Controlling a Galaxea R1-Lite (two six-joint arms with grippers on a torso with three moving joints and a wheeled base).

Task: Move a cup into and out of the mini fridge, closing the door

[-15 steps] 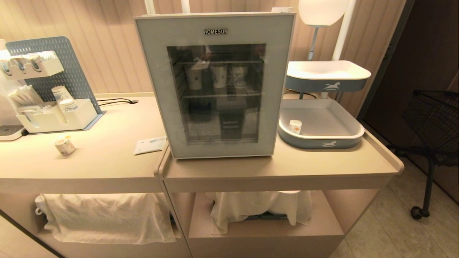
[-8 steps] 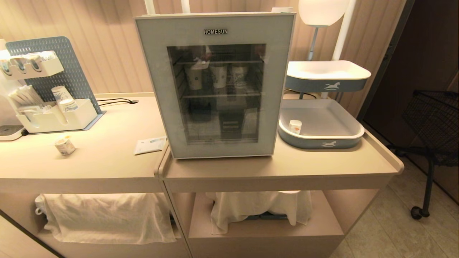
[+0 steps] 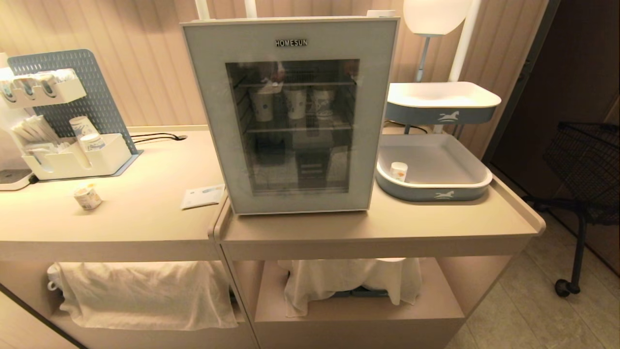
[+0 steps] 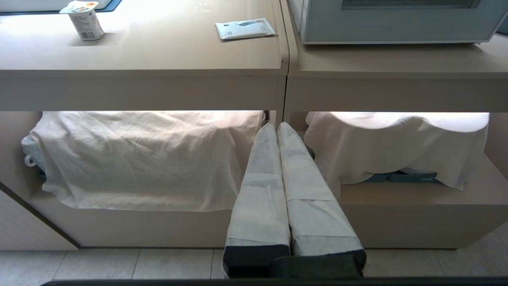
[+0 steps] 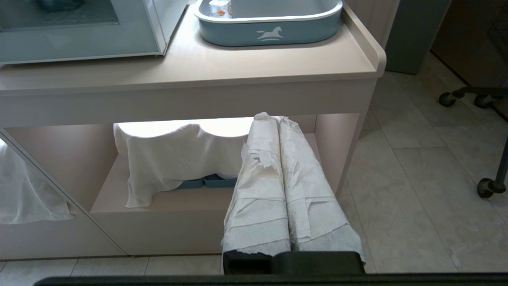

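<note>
A: How far along does this look?

B: Nothing has started, as far as I can judge. The mini fridge (image 3: 290,116) stands on the counter (image 3: 387,228) with the door (image 3: 213,121) flat against its front, so opening it is still ahead, then the cup goes in, comes back out, and the door gets closed.

A: Where is the cup?

B: The cup (image 3: 87,196) sits upright on the left counter (image 3: 145,218), well to the left of the fridge, in front of the white organiser (image 3: 77,162) and apart from the flat packet (image 3: 202,196). Through the glass I see 3 taller paper cups (image 3: 294,103) on the upper wire shelf. A plainer small cup (image 3: 398,171) is in the lower blue tray (image 3: 436,194) on the right; I take that as not the target.

A: And the 2 grippers?

B: Neither appears in the head view. The left gripper (image 4: 277,129) hangs low in front of the cloth-draped lower shelf (image 4: 139,159), its wrapped fingers pressed together, gripping nothing. The right gripper (image 5: 270,119) is the same: fingers together, empty, pointing at the lower shelf under the tray side.
</note>
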